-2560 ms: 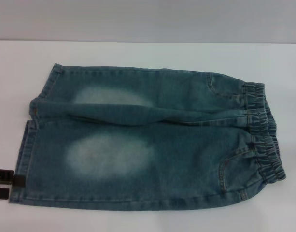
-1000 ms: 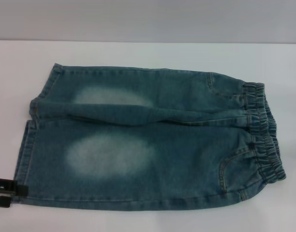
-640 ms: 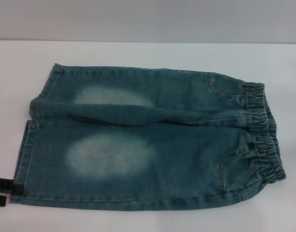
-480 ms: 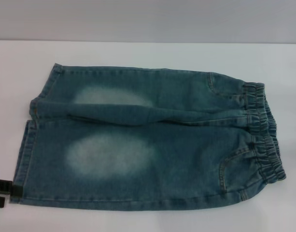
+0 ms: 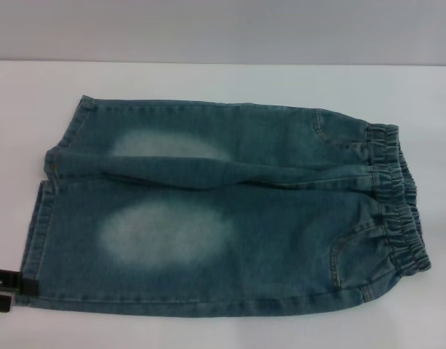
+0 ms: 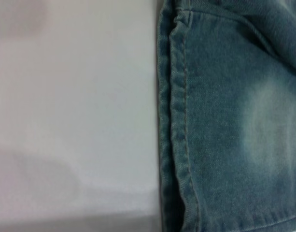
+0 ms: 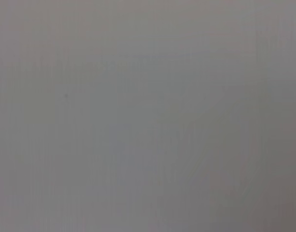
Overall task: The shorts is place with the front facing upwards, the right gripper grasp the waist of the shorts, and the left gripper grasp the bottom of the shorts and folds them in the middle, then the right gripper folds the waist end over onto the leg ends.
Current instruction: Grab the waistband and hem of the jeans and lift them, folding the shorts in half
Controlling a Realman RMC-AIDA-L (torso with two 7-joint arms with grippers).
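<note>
Change: left claw (image 5: 6, 289) has crept a little toward the hem corner of the shorts (image 5: 223, 211); the shorts lie as before.
Shorts: flat, front up, mid-counter (image 5: 208, 80); elastic waist toward the right edge, leg hems toward the left edge.
Left claw: at the near left corner, its dark tip against the hem of the near leg; cannot tell how far it is open, nor whether it holds cloth.
Right claw: out of sight.
Left wrist view: hem seam (image 6: 179, 145) beside bare counter.

Blue faded-patch denim shorts (image 5: 223, 211)
</note>
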